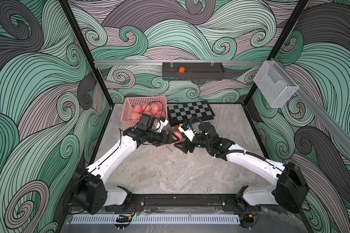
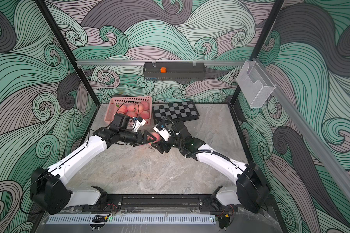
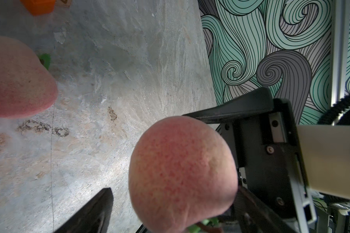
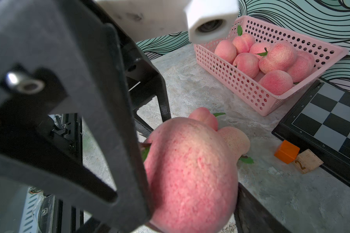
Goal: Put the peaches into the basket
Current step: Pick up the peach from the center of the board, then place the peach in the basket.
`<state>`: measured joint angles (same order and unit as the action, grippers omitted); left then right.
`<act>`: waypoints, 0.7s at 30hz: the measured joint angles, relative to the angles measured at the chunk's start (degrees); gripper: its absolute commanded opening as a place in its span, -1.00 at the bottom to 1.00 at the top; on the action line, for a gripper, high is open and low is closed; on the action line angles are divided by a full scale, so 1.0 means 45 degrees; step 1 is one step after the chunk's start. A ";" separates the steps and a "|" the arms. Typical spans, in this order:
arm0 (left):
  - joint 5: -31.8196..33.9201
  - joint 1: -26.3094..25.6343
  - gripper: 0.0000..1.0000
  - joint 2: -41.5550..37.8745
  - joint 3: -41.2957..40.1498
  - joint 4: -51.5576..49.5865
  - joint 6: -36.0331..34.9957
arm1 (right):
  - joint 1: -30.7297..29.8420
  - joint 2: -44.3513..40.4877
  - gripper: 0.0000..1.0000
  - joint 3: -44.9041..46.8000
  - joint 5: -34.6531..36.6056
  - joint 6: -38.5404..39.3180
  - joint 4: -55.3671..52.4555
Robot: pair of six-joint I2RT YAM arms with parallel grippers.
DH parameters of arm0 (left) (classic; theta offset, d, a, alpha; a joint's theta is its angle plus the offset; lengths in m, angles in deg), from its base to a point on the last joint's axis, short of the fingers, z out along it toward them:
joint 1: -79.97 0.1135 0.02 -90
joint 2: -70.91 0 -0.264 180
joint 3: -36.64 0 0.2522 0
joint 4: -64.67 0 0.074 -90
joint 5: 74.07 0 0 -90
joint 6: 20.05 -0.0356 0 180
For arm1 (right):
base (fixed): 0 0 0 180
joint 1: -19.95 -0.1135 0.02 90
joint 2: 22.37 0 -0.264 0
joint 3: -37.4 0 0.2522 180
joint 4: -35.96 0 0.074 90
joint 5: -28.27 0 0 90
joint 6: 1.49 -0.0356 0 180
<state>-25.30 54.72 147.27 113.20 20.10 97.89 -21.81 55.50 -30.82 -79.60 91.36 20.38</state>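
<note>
Matt, speckled peach [image 4: 192,177]; perforated pink plastic basket [image 4: 240,84]; mottled stone-look table [image 1: 170,171].

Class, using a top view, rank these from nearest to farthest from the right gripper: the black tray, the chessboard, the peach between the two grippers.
From the right gripper:
1. peach: in its grip, at mid-table.
2. chessboard: flat on the table, just behind.
3. black tray: hung on the back wall.
</note>
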 measured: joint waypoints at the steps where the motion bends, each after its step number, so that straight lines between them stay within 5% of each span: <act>1: -0.0019 -0.0034 0.88 0.0000 0.0000 0.0034 0.0034 | -0.0015 -0.0010 0.53 0.0000 0.0000 0.0000 0.0005; 21: -0.0112 -0.0505 0.61 0.0287 0.0005 0.0675 0.0384 | -0.0160 -0.0398 0.54 0.0311 -0.0005 0.0005 -0.0005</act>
<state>-25.80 52.45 148.55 113.23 23.14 99.62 -22.53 53.71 -29.42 -79.62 91.38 20.36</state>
